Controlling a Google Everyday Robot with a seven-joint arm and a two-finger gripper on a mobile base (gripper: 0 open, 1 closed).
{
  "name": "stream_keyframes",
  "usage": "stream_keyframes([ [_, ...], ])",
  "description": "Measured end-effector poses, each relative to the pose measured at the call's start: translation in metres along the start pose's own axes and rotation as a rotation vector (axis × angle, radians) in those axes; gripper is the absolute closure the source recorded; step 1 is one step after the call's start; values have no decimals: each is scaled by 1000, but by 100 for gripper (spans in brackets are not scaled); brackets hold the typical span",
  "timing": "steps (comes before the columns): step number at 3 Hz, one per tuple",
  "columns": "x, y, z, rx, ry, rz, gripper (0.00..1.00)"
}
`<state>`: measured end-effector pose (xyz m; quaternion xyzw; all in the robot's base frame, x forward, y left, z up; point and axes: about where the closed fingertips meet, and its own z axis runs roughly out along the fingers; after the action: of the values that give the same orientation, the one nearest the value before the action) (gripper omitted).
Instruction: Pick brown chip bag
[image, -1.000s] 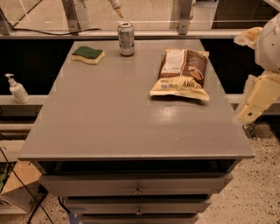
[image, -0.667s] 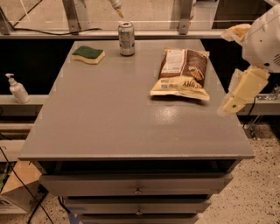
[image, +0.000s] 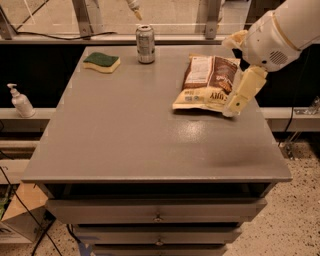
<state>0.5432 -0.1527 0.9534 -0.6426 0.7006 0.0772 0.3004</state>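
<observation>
The brown chip bag (image: 206, 82) lies flat on the right far part of the grey table (image: 140, 140), dark brown with a white label panel and a cream-yellow band. My gripper (image: 231, 76) hangs from the white arm at the upper right, just over the bag's right edge. Its two cream fingers are spread wide apart: the long one (image: 245, 91) reaches down past the bag's right front corner, and the other (image: 233, 39) is by the bag's far right corner. The gripper holds nothing.
A silver can (image: 145, 44) stands at the table's far edge. A green and yellow sponge (image: 101, 62) lies at the far left. A soap bottle (image: 20, 101) stands on a ledge left of the table. Drawers (image: 157, 212) are below the top.
The arm has moved left and farther over the table, from beside the right edge to above the bag's right side. The bag, can and sponge have not moved.
</observation>
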Motion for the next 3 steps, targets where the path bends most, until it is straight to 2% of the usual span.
stream_keyframes([
  [1, 5, -21, 33, -70, 11, 11, 0],
  [2, 17, -39, 61, -108, 78, 29, 0],
  [3, 37, -56, 83, -117, 148, 67, 0],
])
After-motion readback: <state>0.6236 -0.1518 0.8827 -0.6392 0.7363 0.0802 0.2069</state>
